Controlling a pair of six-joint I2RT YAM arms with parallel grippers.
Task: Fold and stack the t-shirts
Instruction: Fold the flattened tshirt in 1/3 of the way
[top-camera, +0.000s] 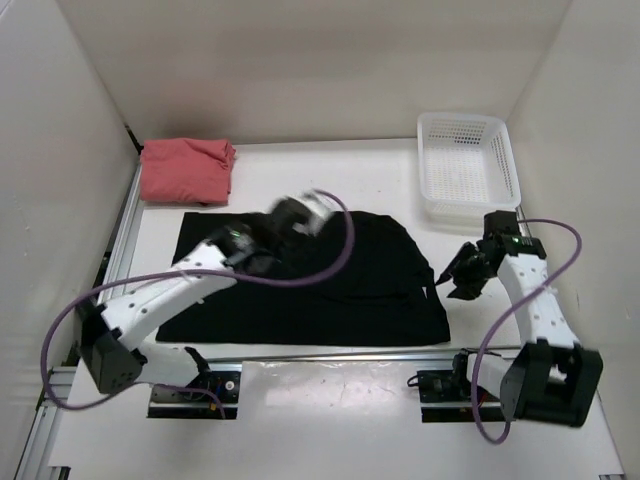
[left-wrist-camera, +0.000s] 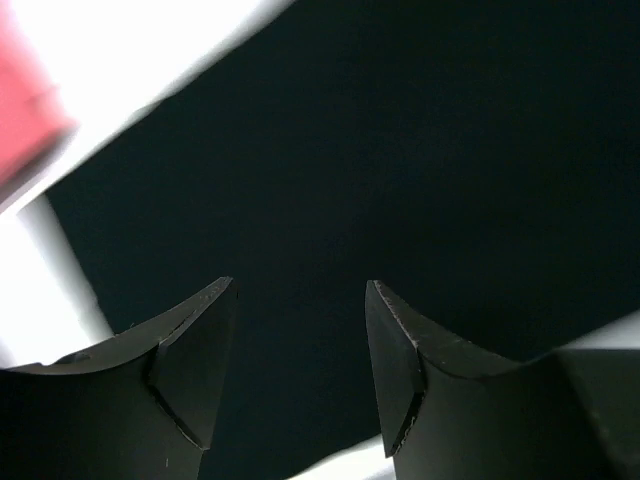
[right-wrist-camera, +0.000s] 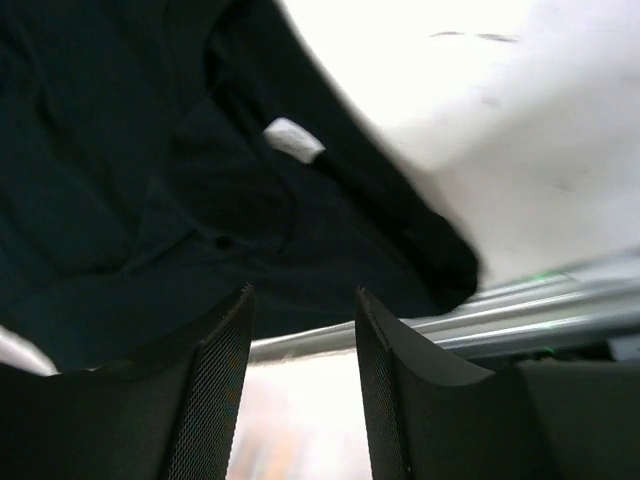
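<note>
White tabletop (top-camera: 330, 175), walled by pale panels on three sides, fills the overhead view. A black t-shirt (top-camera: 360, 280) lies spread flat across the middle. A folded salmon pink t-shirt (top-camera: 185, 170) sits at the table's 10 o'clock corner, apart from the black one. A white perforated basket (top-camera: 467, 165) stands at 2 o'clock. The left gripper (top-camera: 300, 215), blurred, hangs over the black shirt's far edge near 12 o'clock. The right gripper (top-camera: 462, 278) is just beside the shirt's 3 o'clock edge.

From the left wrist, the left gripper (left-wrist-camera: 300, 300) has its jaws parted with nothing between them. Black cloth (left-wrist-camera: 400, 150) fills most of the view beyond them. A strip of table (left-wrist-camera: 150, 50) runs toward 11 o'clock, and the pink shirt (left-wrist-camera: 25, 100) shows at 10 o'clock.

From the right wrist, the right gripper (right-wrist-camera: 303, 300) is likewise parted and holds nothing. The black shirt (right-wrist-camera: 120, 180) lies rumpled toward 10 o'clock with a small white label (right-wrist-camera: 293, 140) on it. Bare table (right-wrist-camera: 500, 120) shows at 2 o'clock and a metal rail (right-wrist-camera: 520, 310) at 4 o'clock.
</note>
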